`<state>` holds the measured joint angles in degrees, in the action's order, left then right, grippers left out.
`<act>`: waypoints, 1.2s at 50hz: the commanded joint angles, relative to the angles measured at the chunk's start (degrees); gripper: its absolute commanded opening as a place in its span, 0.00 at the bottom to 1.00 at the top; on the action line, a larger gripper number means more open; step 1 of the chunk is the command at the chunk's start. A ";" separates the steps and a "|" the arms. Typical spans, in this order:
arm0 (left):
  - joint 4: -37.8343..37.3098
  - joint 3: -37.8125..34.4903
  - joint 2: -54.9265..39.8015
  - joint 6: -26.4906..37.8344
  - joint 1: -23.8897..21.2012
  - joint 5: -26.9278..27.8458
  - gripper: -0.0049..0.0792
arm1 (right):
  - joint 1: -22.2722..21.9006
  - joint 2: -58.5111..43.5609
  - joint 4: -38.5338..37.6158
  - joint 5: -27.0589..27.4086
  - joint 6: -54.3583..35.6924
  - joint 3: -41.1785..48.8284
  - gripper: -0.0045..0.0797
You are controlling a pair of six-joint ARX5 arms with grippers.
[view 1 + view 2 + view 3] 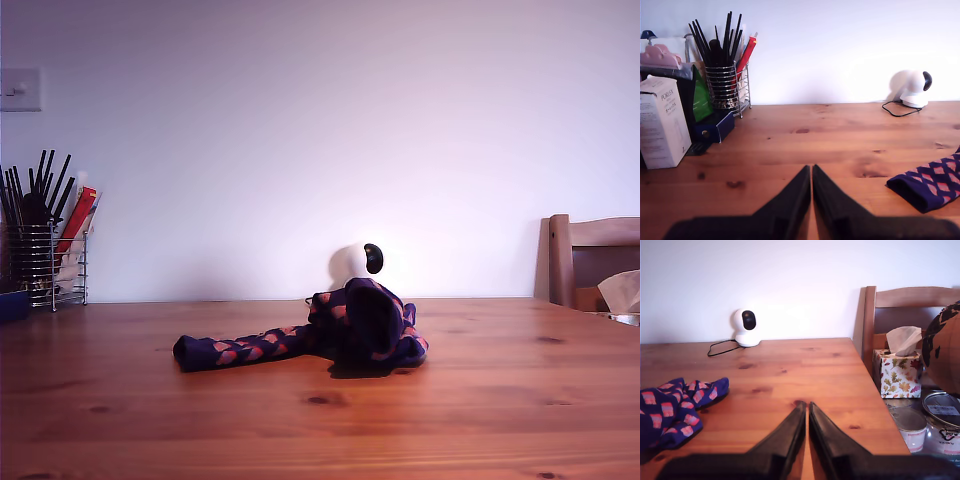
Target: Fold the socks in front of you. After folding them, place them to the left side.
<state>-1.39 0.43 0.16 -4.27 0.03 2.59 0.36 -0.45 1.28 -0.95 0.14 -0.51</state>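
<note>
The socks [330, 335] lie in a loose heap mid-table [480, 400], one leg trailing toward the exterior view's left. My first gripper [811, 172] hovers over bare wood, jaws pressed together and empty, near the sock's end. My second gripper [807, 409] is likewise closed on nothing, beside the heap.

Soft even light; near jaws blurred, dark.
</note>
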 commanded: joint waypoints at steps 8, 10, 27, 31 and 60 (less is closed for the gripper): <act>8.39 -1.14 0.26 -1.64 -0.04 3.04 0.04 | -0.11 0.39 -7.72 -0.37 6.19 -0.37 0.04; 9.09 -1.14 0.26 -2.78 -0.04 3.10 0.04 | -0.11 0.39 -8.61 -0.42 6.43 -0.37 0.04; 15.50 -1.01 0.24 -12.85 -0.07 6.43 0.04 | -0.11 0.37 -14.08 -4.76 15.56 -1.79 0.04; 15.56 0.17 0.15 -14.03 -0.04 8.35 0.04 | -0.09 0.28 -12.48 -7.50 15.96 -3.89 0.04; 18.84 9.73 -27.12 -11.61 -1.44 18.78 0.04 | 0.00 -25.94 -1.03 -20.02 10.93 -21.03 0.04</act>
<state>15.42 9.19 -23.84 -17.54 -0.86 20.75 0.36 -23.24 1.23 -20.27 11.97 -20.27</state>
